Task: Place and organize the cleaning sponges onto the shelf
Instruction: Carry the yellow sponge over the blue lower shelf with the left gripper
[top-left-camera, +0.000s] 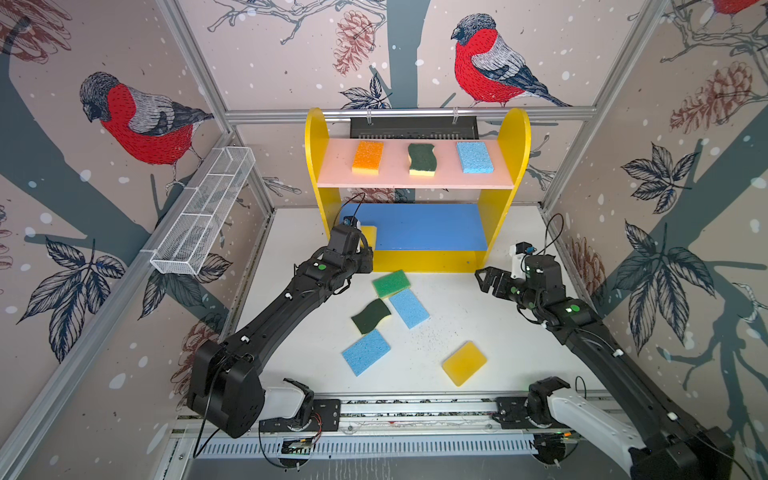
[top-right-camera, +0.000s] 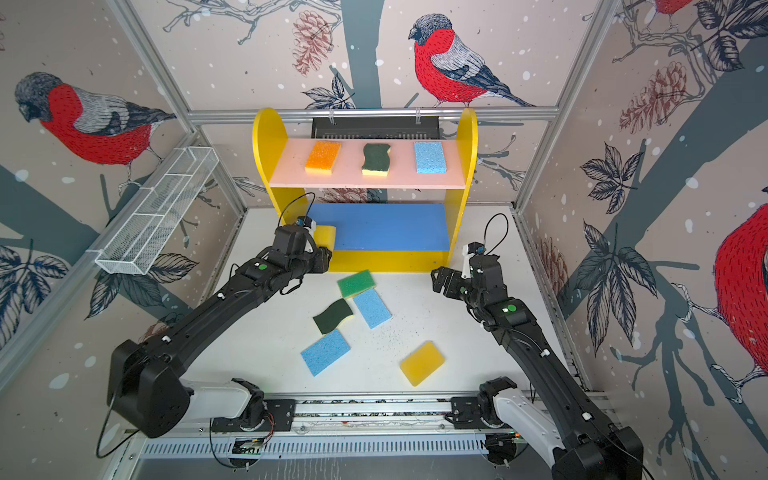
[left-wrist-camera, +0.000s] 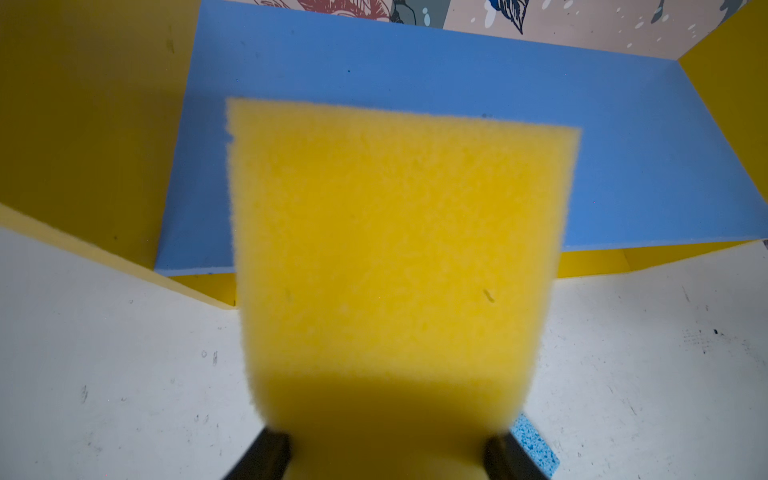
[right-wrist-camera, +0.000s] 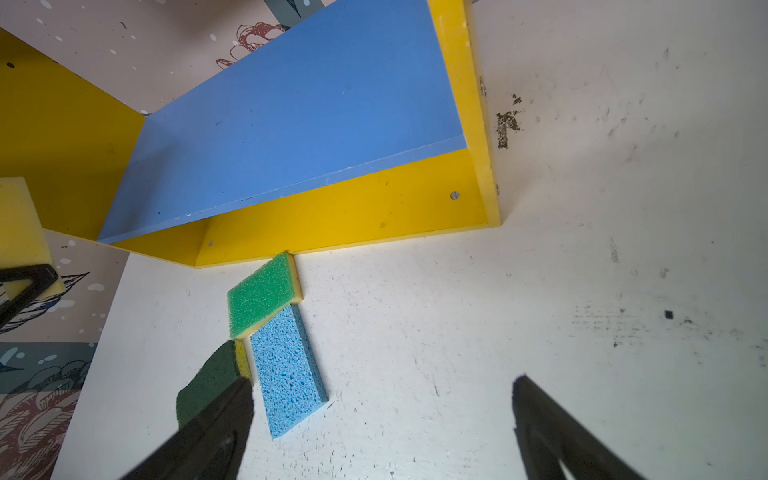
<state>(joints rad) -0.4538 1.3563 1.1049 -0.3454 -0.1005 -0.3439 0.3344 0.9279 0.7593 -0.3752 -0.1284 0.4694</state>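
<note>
While our left gripper (left-wrist-camera: 386, 455) is clamped on one short end of a yellow sponge (left-wrist-camera: 399, 257), we judge the step in hand to be setting that sponge on the blue board (left-wrist-camera: 415, 66) of the shelf (top-left-camera: 515, 137). The sponge juts out flat ahead of the jaws. Its far end reaches over the front of the blue board, near the side panel on our left. Whether it touches the board we cannot tell.

The next move, as we see it, calls for carrying it a little further in, lowering it flat, parting the jaws and backing out without dragging it. It should also sit clear of the panel, with room beside it for more.

Above, the pink board (top-left-camera: 415, 178) holds an orange sponge (top-left-camera: 368, 156), a wavy scourer (top-left-camera: 422, 159) and a light blue sponge (top-left-camera: 475, 156) in a spaced row.

Five sponges wait on the table (top-left-camera: 478, 316):
- a green sponge (top-left-camera: 390, 283) just in front of the shelf's base
- a second blue sponge (top-left-camera: 409, 308) touching the green one
- a dark scourer (top-left-camera: 370, 316) beside those
- a third blue sponge (top-left-camera: 366, 352) next to the dark scourer
- a loose yellow sponge (top-left-camera: 464, 363) well apart from the rest

Our right gripper (right-wrist-camera: 382, 384) hangs empty with its jaws wide apart, near the shelf's right front corner.
</note>
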